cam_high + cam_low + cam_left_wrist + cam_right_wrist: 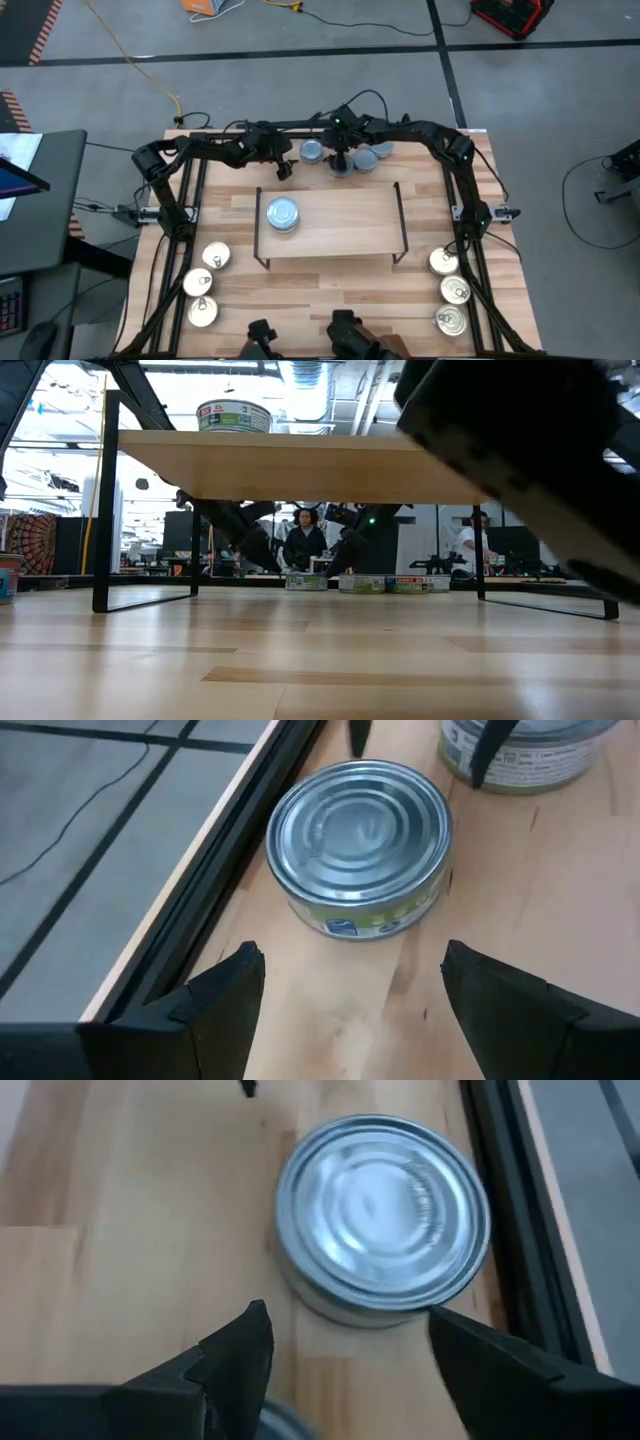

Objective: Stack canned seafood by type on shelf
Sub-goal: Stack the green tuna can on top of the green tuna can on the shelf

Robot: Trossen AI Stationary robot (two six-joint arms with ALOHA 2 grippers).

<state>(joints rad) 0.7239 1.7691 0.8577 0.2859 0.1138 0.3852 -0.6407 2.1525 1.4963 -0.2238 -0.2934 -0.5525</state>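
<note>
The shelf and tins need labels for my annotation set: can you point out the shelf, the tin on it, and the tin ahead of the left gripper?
shelf (345, 220): high view, bare wooden top.
tin on the shelf (282, 213): high view, lid.
tin ahead of the left gripper (358, 825): left wrist view, lid centre.

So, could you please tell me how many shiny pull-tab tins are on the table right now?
6 visible: three in a column near the table's left edge, and three along the right edge. The arms could hide others.
</note>
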